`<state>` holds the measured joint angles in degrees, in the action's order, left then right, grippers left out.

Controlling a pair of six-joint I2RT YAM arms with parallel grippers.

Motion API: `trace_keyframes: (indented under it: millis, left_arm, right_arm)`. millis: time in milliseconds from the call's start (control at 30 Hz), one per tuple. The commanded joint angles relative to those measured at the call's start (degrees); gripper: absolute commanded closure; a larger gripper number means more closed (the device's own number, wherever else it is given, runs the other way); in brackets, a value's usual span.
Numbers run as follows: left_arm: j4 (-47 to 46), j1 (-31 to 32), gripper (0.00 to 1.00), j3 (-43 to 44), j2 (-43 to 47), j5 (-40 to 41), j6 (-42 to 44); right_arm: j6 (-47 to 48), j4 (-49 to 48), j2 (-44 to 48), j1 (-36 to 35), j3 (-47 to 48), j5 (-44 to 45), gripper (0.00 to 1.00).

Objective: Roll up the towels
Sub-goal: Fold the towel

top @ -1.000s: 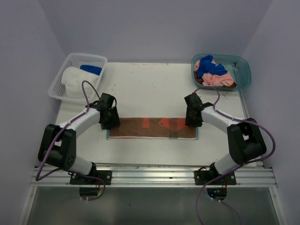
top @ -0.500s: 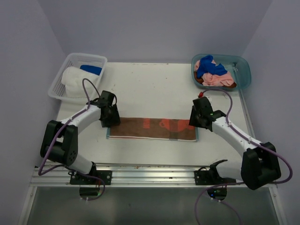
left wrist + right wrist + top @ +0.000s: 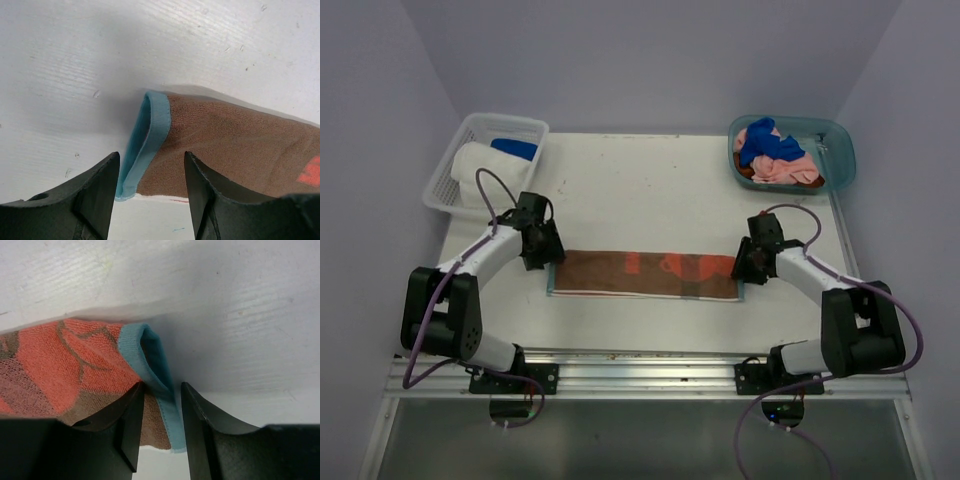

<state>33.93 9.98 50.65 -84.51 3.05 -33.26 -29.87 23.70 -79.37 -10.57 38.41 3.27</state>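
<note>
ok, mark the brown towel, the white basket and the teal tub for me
brown towel [image 3: 620,272], top external view, middle of the flat brown strip.
white basket [image 3: 444,168], top external view, its left mesh wall.
teal tub [image 3: 841,160], top external view, its right rim.

Flat brown terry towel [image 3: 610,272]: brown ground, orange-red motif [image 3: 55,355] toward the right end, teal binding [image 3: 147,132] on the short edges. Matte white tabletop [image 3: 640,190]. White plastic mesh basket [image 3: 506,119]: white towel roll [image 3: 480,172], royal blue towel roll [image 3: 513,148]. Translucent teal plastic tub [image 3: 842,150]: pink cloths [image 3: 785,168], blue cloth [image 3: 762,142].
</note>
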Motion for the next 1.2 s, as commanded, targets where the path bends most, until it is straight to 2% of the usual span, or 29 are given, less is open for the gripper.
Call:
trace_keyframes:
  millis: [0,67,233,300,333,567,667,833,1033,1133,1167]
  left_arm:
    - [-1.06,-0.84,0.42,-1.78,1.28,-2.16,1.35]
    - [-2.37,-0.75,0.43,-2.66,1.63,-2.7,0.74]
    - [-4.4,-0.49,0.43,-6.09,2.42,-4.63,-0.58]
    - [-4.93,-0.49,0.44,-7.05,2.16,-5.24,-0.58]
    - [-5.1,-0.4,0.44,-7.32,2.07,-5.42,-0.58]
    - [-7.91,0.3,0.44,-8.91,1.19,-7.61,-0.93]
    - [-8.97,2.76,0.45,-8.56,-0.91,-8.41,-2.16]
    - [-10.55,11.53,0.45,-6.45,-4.78,-8.67,-6.63]
    - [-10.91,17.44,0.46,-3.55,-4.88,-9.73,-7.62]
    - [-7.32,17.62,0.45,-1.53,-2.77,-6.67,-5.6]
    - [-5.91,17.62,0.45,-0.13,-2.16,-3.26,-4.98]
  right_arm:
    - [-0.72,-2.61,-2.19,0.02,-0.44,-2.66,0.62]
    - [-1.07,-2.44,-1.67,0.11,-0.36,-1.78,0.67]
    - [-1.6,-2.7,-0.87,0.11,-0.62,-1.25,0.89]
    - [-1.68,-2.7,-0.52,0.11,-0.88,-1.33,0.94]
    - [-1.6,-2.7,-0.35,0.11,-0.97,-1.25,1.0]
    - [-2.21,-0.51,5.8,0.11,-1.68,1.74,1.0]
    - [-2.21,2.22,9.93,0.11,-0.98,4.11,1.0]
    - [-1.95,8.02,16.61,0.11,1.22,6.66,1.0]
    - [1.12,14.26,22.86,0.02,8.77,5.1,1.0]
    - [0.43,14.97,22.95,-0.94,12.46,2.1,1.0]
    - [-0.1,14.88,22.6,-1.82,13.43,1.57,1.0]
